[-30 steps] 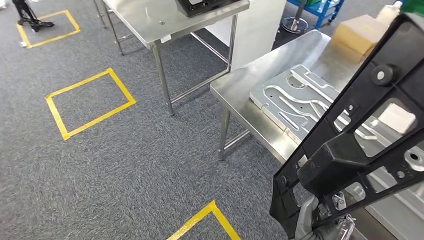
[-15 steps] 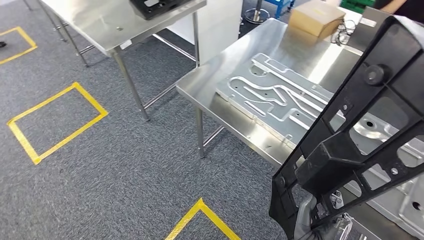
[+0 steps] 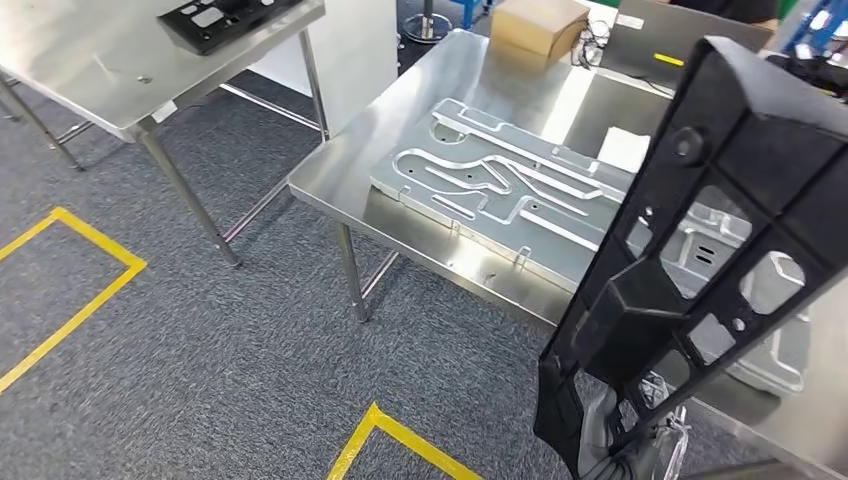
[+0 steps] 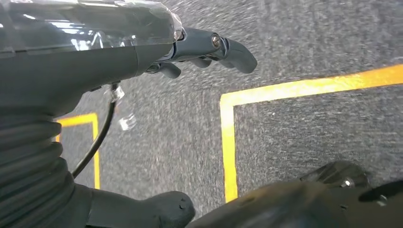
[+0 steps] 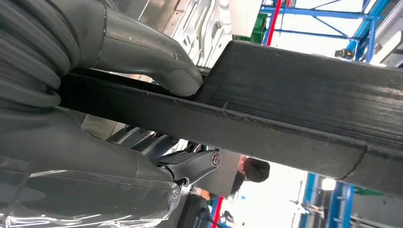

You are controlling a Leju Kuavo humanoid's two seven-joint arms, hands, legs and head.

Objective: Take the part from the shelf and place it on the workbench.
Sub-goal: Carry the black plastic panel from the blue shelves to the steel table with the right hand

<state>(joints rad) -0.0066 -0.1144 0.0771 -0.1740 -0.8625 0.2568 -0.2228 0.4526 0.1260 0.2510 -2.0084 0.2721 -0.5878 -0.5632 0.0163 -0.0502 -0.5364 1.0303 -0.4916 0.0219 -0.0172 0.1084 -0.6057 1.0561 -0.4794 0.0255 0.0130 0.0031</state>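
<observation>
The part (image 3: 720, 230) is a large black openwork frame, tilted upright at the right of the head view. My right hand (image 3: 612, 445) grips its lower end; in the right wrist view the thumb (image 5: 166, 66) presses on the part's edge (image 5: 285, 109) and the darker fingers wrap beneath. The steel workbench (image 3: 400, 140) stands just beyond the part, with a machined grey metal plate (image 3: 500, 190) lying on it. My left hand (image 4: 95, 61) hangs over the carpet, its fingers (image 4: 209, 47) loosely apart and holding nothing.
A cardboard box (image 3: 540, 22) and a flat grey case (image 3: 670, 35) sit at the workbench's far end. A second steel table (image 3: 90, 60) at the left carries another black part (image 3: 225, 15). Yellow tape marks (image 3: 80, 290) cross the carpet. A person (image 5: 254, 170) stands far off.
The whole picture has shifted: the camera swung right, so the workbench now sits more centred and closer. The black part stays in my right hand's grip.
</observation>
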